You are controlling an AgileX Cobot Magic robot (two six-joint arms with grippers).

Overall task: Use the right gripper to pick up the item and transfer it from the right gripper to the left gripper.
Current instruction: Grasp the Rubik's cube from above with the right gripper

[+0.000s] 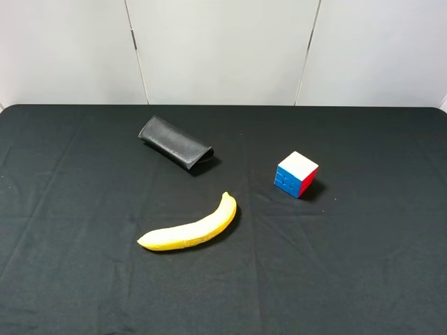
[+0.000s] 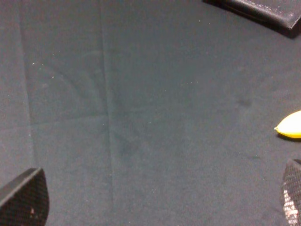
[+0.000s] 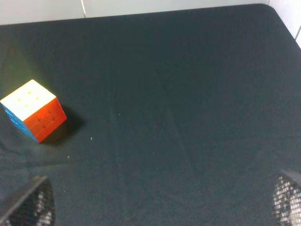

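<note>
The puzzle cube [image 1: 296, 174] stands on the black cloth right of centre, white face up, blue and red sides showing. The right wrist view shows it [image 3: 34, 109] ahead of my right gripper [image 3: 159, 202] and well off to one side. That gripper is open and empty, and only its two fingertips [image 3: 30, 205] show. My left gripper [image 2: 157, 202] is open and empty over bare cloth, with its fingertips [image 2: 23, 197] wide apart. Neither gripper nor arm shows in the exterior high view.
A yellow banana [image 1: 190, 229] lies near the middle of the table; its tip shows in the left wrist view [image 2: 290, 126]. A black leather case [image 1: 174, 143] lies behind it, and its edge shows in the left wrist view [image 2: 263, 12]. The black cloth [image 1: 363, 279] covers the table.
</note>
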